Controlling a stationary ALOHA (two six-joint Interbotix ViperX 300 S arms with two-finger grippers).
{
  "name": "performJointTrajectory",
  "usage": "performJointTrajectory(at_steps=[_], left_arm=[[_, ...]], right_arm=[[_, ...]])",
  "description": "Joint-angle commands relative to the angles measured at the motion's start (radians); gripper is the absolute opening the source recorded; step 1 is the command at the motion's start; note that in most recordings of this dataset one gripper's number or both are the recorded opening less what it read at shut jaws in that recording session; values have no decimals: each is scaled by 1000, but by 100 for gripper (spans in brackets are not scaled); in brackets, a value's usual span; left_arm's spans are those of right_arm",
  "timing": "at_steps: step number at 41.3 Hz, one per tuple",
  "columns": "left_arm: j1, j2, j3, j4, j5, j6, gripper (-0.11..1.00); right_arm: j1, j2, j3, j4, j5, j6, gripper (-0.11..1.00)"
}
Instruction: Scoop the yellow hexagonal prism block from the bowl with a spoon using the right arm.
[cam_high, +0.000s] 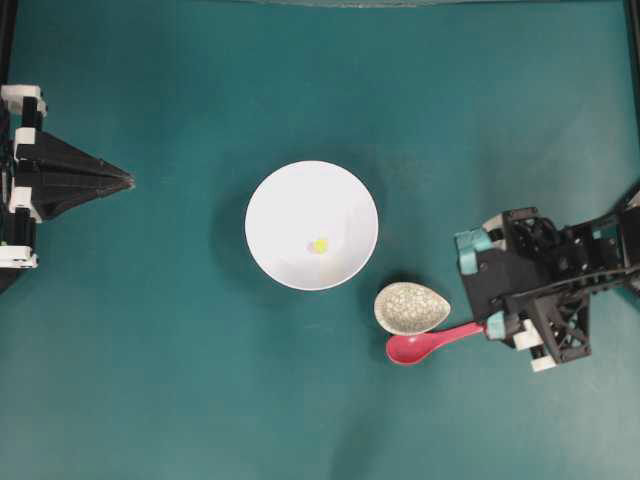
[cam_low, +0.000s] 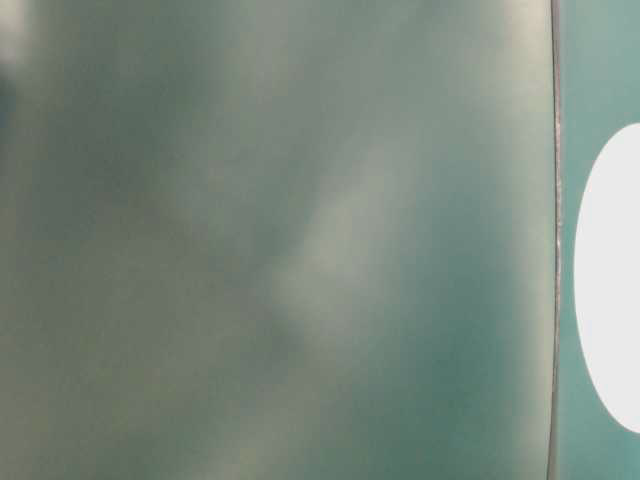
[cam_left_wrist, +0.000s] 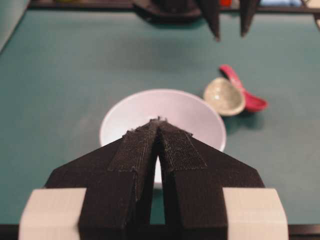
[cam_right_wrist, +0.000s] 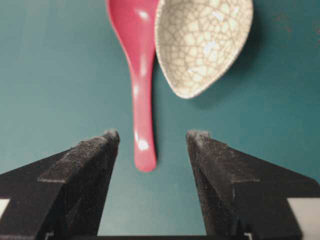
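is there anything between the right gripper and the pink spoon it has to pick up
Nothing visible blocks it. The right gripper is open, and the spoon handle's end lies between its fingertips in the wrist view. The speckled dish sits against the scoop end, beside the handle, not in the gripper's path.

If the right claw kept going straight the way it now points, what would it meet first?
The spoon: the open right claw points along its handle, whose end lies between the fingertips. The speckled dish sits beyond, to the side. Height above the table is unclear, so it might meet the table first.
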Motion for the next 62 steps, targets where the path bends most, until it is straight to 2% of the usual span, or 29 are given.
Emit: performJointTrajectory(at_steps=[1, 22, 32, 62], left_arm=[[2, 9, -21, 3, -12, 2, 0], [2, 9, -23, 3, -12, 2, 0], [2, 9, -23, 3, -12, 2, 0], [2, 9, -25, 3, -12, 0, 0]], right_arm=[[18, 5, -28, 0, -3, 3, 60], [66, 127, -28, 3, -86, 8, 60], [71, 179, -23, 3, -110, 40, 60], [91, 245, 26, 9, -242, 44, 59]])
